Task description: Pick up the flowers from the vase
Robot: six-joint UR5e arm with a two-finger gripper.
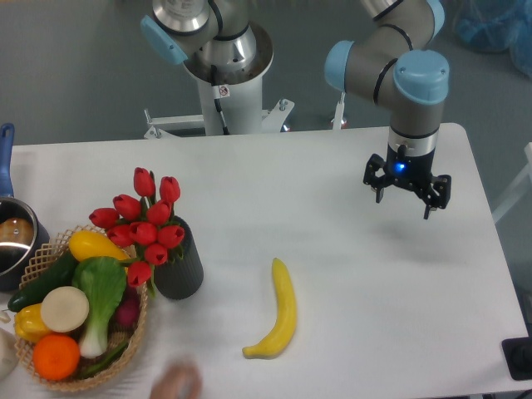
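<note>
Overhead, slightly oblique view of white desk point(332, 166) with UR5e arm point(420, 83) reaching in from rear right. Gripper point(406, 196) suspended above right half of desk, pointing downward, fingers spread and grasping nothing; blue indicator light lit on its body; well apart from all objects. Red tulips point(145, 220) standing in dark ribbed vase point(179, 270) at left of desk, buds clustered above and to left of vase mouth, some leaning out over neighbouring basket. Vase upright, just beside right edge of woven wicker basket point(137, 328). Basket contents: yellow pepper point(96, 245), cucumber point(46, 283), bok choy point(104, 287), round cream-coloured slice point(65, 308), orange point(56, 356), second yellow piece point(27, 320), small dark-red vegetable point(127, 313) at right rim. Steel pot point(15, 241) with blue handle point(5, 158) at far left edge, partly cropped. Banana point(281, 312) lying flat on desk, right of vase and near front edge, between vase and gripper but touching neither. Blurred pale shape point(179, 382) at bottom edge, not identifiable. Robot base point(220, 58) behind desk, rear centre.
</note>
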